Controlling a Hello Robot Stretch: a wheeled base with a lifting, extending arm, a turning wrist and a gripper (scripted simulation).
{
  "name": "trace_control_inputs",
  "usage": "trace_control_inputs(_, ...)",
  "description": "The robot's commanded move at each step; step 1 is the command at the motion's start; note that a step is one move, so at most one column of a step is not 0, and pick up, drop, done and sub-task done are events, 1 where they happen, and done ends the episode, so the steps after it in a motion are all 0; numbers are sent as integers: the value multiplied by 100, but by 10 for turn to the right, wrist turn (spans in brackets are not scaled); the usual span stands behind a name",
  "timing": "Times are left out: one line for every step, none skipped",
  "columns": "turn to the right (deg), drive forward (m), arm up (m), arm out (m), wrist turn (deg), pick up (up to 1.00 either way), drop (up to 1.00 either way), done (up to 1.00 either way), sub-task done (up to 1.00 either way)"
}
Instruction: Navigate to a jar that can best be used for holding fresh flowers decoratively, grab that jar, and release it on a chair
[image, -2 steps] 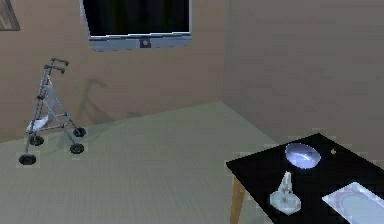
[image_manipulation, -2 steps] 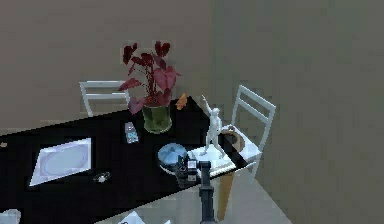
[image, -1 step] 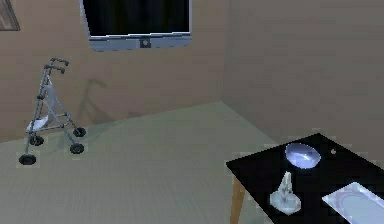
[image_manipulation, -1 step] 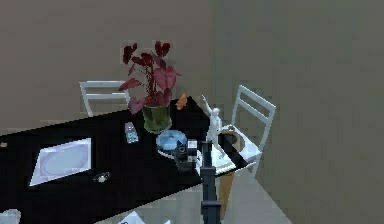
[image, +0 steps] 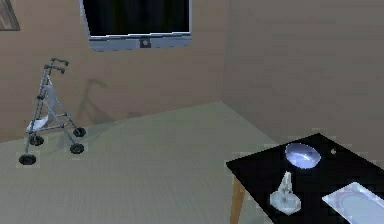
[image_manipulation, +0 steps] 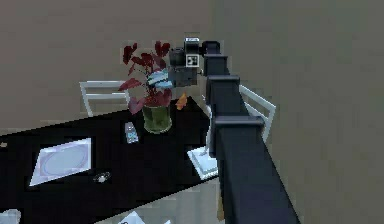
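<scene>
Jar of clear greenish glass (image_manipulation: 157, 119), stuffed with dark red flowers and leaves (image_manipulation: 145, 68), stands upright on the long black table (image_manipulation: 110, 150) in the arm side view, near the table's far edge. At about one o'clock from the jar, level with the blooms, sits the dark gripper (image_manipulation: 166, 68), at the far end of the dark square arm bar (image_manipulation: 245, 165) that rises from the picture's six o'clock. Two small white marker squares (image_manipulation: 188, 60) stand on the gripper's top at twelve o'clock. The flowers lie right behind the gripper's end, so I cannot tell how its fingers stand, nor whether they hold anything.

A small grey-blue shaker-like thing (image_manipulation: 131, 132) stands at eight o'clock, near the jar, and a small orange blob (image_manipulation: 181, 101) at two o'clock. Farther at eight o'clock lies a white square plate (image_manipulation: 65, 160). Beyond the table stand a white slatted chair (image_manipulation: 105, 93) at ten o'clock and a second white chair (image_manipulation: 258, 103) at three o'clock, past the arm.

In the forward view, a black table corner (image: 258, 170) at five o'clock bears a bluish round bowl (image: 302, 155), a small pale figurine (image: 285, 192) and a white flat plate (image: 352, 203). A grey wheeled walker (image: 50, 110) stands at nine o'clock, and a dark flat screen (image: 137, 22) hangs at twelve.
</scene>
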Motion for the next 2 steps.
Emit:
trace_control_inputs(0,0,0,0,-450,0,0,0,0)
trace_control_inputs(0,0,0,0,-450,0,0,0,0)
